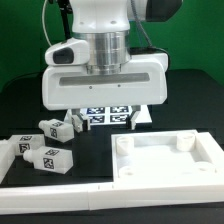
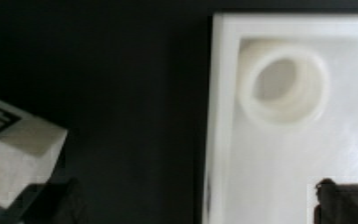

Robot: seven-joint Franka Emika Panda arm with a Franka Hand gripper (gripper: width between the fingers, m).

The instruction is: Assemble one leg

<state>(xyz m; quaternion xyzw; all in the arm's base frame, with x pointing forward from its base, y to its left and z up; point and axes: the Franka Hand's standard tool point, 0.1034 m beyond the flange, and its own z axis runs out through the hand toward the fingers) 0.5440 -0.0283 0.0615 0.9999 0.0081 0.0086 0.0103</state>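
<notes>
Reaching for a leg [image 1: 50, 158], judged from jaws spread wide and empty. Nearest, at the exterior view's left: several legs lying on the black table [image 1: 100, 150], close together, the uppermost right beside the gripper [image 2: 194, 198]. Beside them, to the right: tabletop [image 1: 165, 160], hollow side up. Farther back: gripper hanging over the tabletop's edge; behind it, marker board [image 1: 108, 116]. For a clean pick: shift toward one leg, square the fingers [image 2: 345, 192] across its flat sides, descend fully, close at mid-length. Seen in the exterior view only: all the legs, the arm's place. Seen in the wrist view only: one leg's tagged face up close.
</notes>
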